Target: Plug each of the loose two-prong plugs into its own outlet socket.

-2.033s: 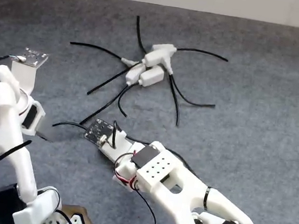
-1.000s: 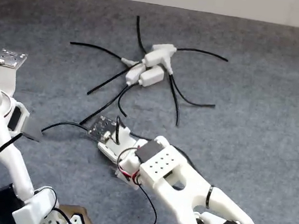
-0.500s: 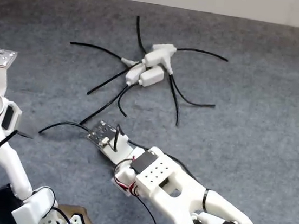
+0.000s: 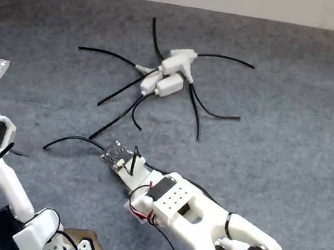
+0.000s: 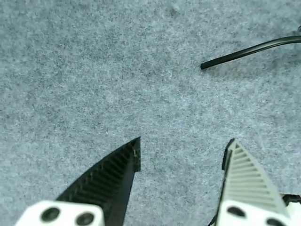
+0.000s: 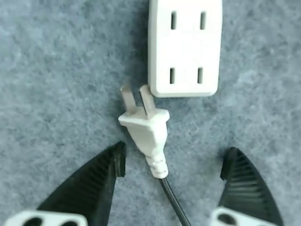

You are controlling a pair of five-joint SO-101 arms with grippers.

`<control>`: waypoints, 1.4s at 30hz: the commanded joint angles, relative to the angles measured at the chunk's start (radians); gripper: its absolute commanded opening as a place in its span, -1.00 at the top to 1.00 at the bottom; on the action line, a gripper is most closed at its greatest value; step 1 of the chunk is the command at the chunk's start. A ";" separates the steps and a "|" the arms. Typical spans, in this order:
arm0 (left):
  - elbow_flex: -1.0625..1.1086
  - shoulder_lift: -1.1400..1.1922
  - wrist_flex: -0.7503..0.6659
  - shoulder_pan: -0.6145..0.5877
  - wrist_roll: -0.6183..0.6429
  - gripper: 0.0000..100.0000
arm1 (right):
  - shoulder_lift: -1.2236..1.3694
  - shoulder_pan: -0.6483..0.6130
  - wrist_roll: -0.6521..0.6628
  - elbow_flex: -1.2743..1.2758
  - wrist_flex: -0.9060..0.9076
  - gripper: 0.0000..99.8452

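the right gripper (image 6: pixel 175 155) is held open, and a white two-prong plug (image 6: pixel 146 129) is seen between its fingers, prongs at the edge of a white outlet block (image 6: pixel 185 47), not inserted. the left gripper (image 5: pixel 183 142), at the near left, is spread open over grey carpet (image 5: pixel 94 70), a black cable end (image 5: pixel 244 51) lying nearby.

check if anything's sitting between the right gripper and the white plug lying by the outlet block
Nothing visible does. In the right wrist view the right gripper has its jaws open, and the plug lies on bare carpet just ahead of them, prongs at the outlet block's corner. Only the plug's own black cord runs back between the jaws.
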 commanded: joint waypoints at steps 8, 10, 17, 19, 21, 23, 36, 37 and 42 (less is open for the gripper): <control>-0.028 0.027 -0.011 -0.004 -0.009 0.42 | 0.033 0.002 0.035 -0.016 0.016 1.00; -0.036 0.070 -0.012 -0.001 -0.009 0.42 | 0.033 -0.021 0.035 -0.016 0.045 0.91; -0.093 0.208 -0.009 -0.025 -0.025 0.42 | 0.024 -0.038 0.063 -0.024 0.102 0.99; -0.091 0.225 -0.011 -0.031 -0.064 0.42 | 0.019 -0.035 0.083 -0.050 0.168 0.99; -0.091 0.231 -0.011 -0.031 -0.078 0.42 | -0.008 -0.021 0.080 -0.099 0.220 0.99; -0.093 0.228 -0.012 -0.031 -0.078 0.42 | -0.056 0.013 0.084 -0.140 0.285 0.99; -0.091 0.211 -0.098 0.087 -0.021 0.43 | -0.142 0.168 0.144 -0.449 0.412 0.99; -0.091 0.186 -0.118 0.111 0.023 0.43 | -0.119 0.174 0.107 -0.453 0.366 0.99; -0.001 -0.097 -0.315 0.234 0.261 0.42 | -0.010 0.217 0.023 -0.461 0.216 0.99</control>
